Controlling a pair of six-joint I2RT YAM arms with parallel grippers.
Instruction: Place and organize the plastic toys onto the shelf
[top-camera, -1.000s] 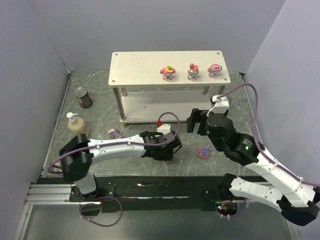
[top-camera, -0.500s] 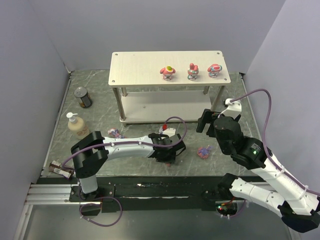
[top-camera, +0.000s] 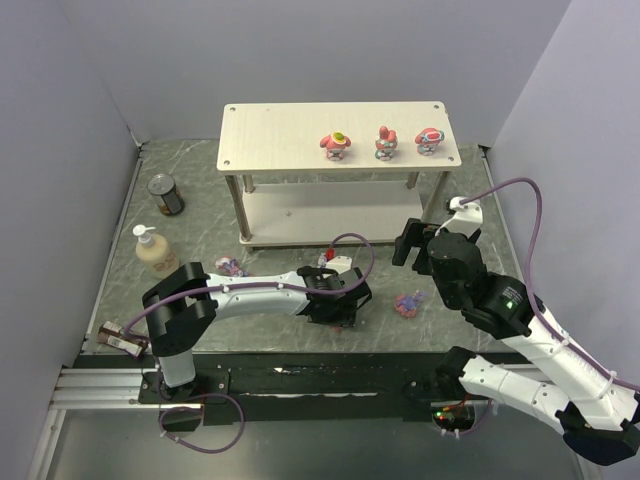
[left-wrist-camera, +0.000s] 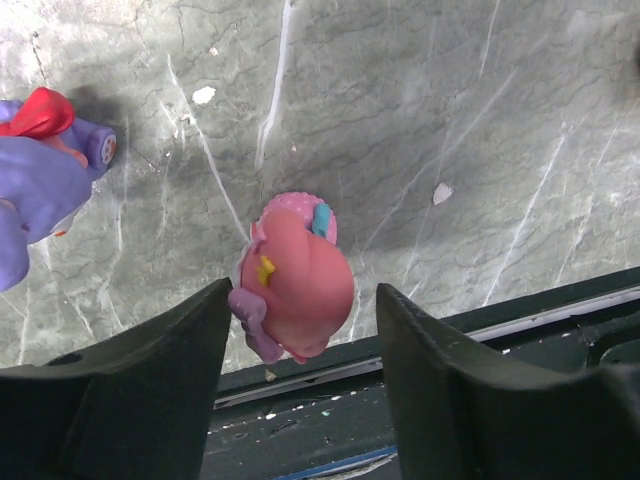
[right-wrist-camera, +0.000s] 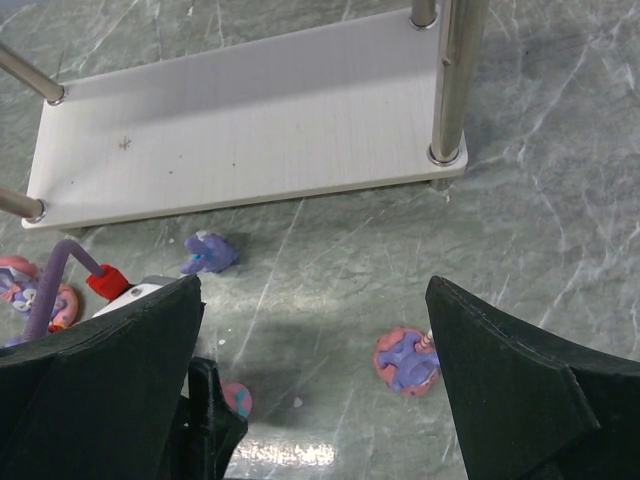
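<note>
At the left tool (left-wrist-camera: 300, 298), low over the gray table (left-wrist-camera: 450, 120) near its front edge: two dark fingers (left-wrist-camera: 130, 400) spread apart, clamped on nothing. Between them, a pink toy (left-wrist-camera: 295, 265) lying on the table, with a yellow bit, a blue bit and a purple part low on its left side. Very close to the left finger there; cannot tell if touching. Up in the left corner of that view, a purple toy with a red bow (left-wrist-camera: 40, 170), also on the table. At the right tool (right-wrist-camera: 312, 300), up off the table near the right front corner of the shelf (top-camera: 270, 135): fingers far apart too, with nothing in them. Under it, a round pink and purple toy (right-wrist-camera: 408, 361) on the table, well apart from the shelf. Just in front of the bottom board, a little purple toy (right-wrist-camera: 208, 252) lying on the table. On the top board, toward the right end, three pink toys standing in a row: the left toy (top-camera: 337, 146) with a green spot on top, the middle toy (top-camera: 386, 143), the right toy (top-camera: 430, 142). On the left part of the table, a dark can (top-camera: 166, 194) near the back, a tan pump bottle (top-camera: 153, 250) in front of it, and one more small toy (top-camera: 231, 266) lying near the left front leg of the shelf.
</note>
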